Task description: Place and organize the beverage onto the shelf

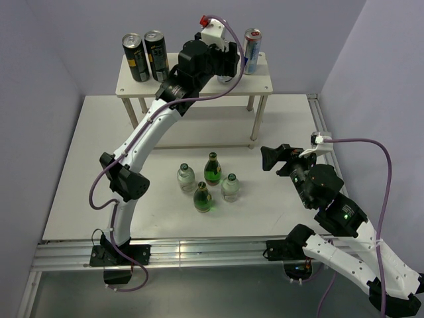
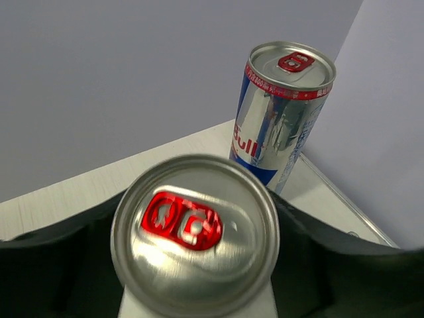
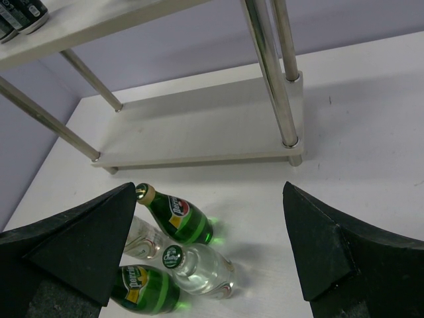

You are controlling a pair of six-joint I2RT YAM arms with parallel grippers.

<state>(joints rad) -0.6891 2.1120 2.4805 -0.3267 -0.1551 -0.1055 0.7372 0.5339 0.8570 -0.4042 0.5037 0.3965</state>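
The cream-white shelf (image 1: 260,81) stands at the back of the table. My left gripper (image 1: 225,65) is over its top board, open around a silver can with a red tab (image 2: 195,233), with a black finger on each side. A silver and blue can (image 2: 281,112) stands just behind it, at the shelf's right end (image 1: 252,50). Two black cans (image 1: 146,57) stand at the left end. My right gripper (image 3: 209,192) is open and empty, above the table to the right of the bottles (image 1: 275,159). Whether the can between my left fingers rests on the board I cannot tell.
Two green bottles (image 1: 212,169) (image 1: 203,197) and two clear bottles (image 1: 186,177) (image 1: 230,187) stand in a cluster mid-table; they also show in the right wrist view (image 3: 179,218). The shelf's lower board (image 3: 199,126) is bare. Purple walls close in behind and beside.
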